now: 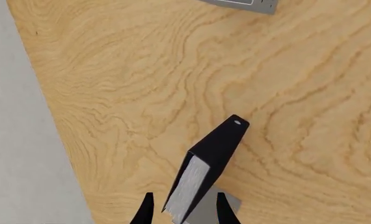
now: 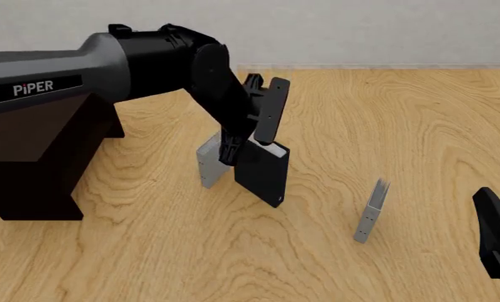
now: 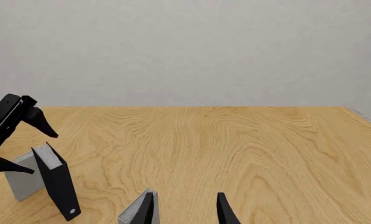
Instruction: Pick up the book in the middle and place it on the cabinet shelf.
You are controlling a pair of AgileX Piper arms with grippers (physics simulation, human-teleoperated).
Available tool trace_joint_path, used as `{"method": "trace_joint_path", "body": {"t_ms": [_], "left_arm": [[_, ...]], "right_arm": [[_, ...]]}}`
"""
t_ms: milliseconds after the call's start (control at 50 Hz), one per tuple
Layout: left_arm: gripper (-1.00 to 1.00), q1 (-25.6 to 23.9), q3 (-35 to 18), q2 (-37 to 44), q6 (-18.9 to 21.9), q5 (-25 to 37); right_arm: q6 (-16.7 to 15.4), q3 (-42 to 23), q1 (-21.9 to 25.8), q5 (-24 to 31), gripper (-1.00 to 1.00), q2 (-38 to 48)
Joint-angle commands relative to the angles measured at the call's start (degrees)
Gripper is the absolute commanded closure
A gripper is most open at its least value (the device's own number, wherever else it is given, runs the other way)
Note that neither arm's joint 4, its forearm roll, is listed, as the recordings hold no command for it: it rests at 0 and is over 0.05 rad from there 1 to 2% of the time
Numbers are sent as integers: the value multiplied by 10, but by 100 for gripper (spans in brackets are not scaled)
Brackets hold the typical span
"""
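While the cabinet waits at the table's left, the book stands mid-table, the left gripper straddling its top, not yet clamped. Lower and close on it, then lift straight up, clear of the grey book beside it. The right gripper idles, parted.

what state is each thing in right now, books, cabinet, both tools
black book: upright, tilted, not yet held, the left tool open at its top
left tool: open, at the top of the black book
smaller grey book: standing upright just behind the black book
thin grey book: standing upright, alone, untouched
cabinet: flat top, no book visible on it
right tool: open, holding nothing
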Motion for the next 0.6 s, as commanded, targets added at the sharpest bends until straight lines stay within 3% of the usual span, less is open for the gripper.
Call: {"method": "trace_joint_path", "body": {"t_ms": [20,260,600], "left_arm": [[-100,2,-5,9,4,-8],[-100,-6,25,11,-5,-26],[-100,11,14,31,-1,-24]], "right_arm": [[0,0,0,0,-100,0],[0,0,0,0,-100,0],[0,0,0,0,-100,0]]}}
